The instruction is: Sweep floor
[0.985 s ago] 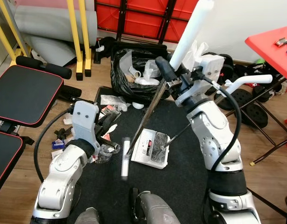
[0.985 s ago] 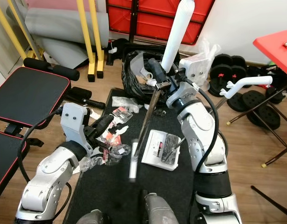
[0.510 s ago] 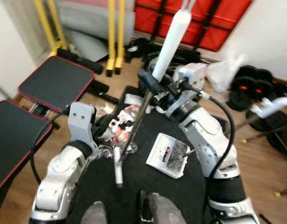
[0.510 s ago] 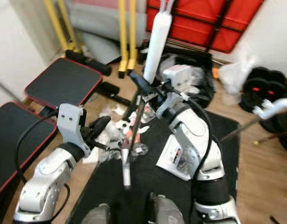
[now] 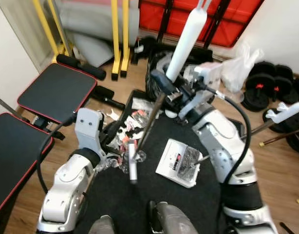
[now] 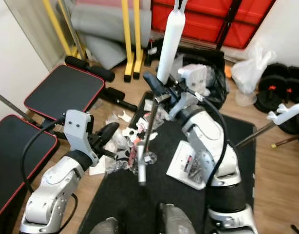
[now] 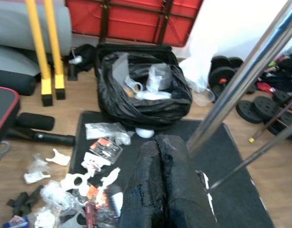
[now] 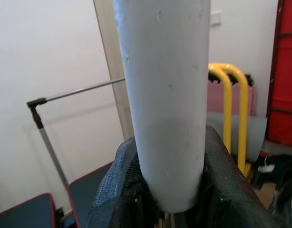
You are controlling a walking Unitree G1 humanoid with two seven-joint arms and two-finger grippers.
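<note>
Broom (image 5: 154,109): thin metal shaft with a thick white grip at the upper end and a short silvery-white section at the lower end. It stands tilted, top leaning away from the robot toward the red frame (image 5: 208,19); its lower end sits over the near-left part of the black mat (image 5: 188,204), just beside the litter.

Right claw (image 8: 170,190): closed around the white grip. The right wrist view shows both black fingers (image 8: 122,190) pressed against the white cylinder, one on each side. Behind it in that view: a pale wall, a thin metal bar and yellow tubing (image 8: 229,95).

Left claw (image 7: 162,185): fingers pressed together with nothing between them, held well above the left edge of the mat. The left wrist view shows the shaft passing just beside the fingertips; contact cannot be told.

Litter (image 5: 125,141): white, red and clear wrappers scattered across the mat edge and the wooden floor (image 5: 281,165). The left wrist view gives more: an open black rubbish bag (image 7: 141,90) holding white scraps, at the far end of the mat. A white dustpan (image 5: 178,163) with dark debris lies on the mat under the right arm. Black padded bench (image 5: 57,90) with red piping to the left; dumbbell plates (image 5: 266,85) far right.
</note>
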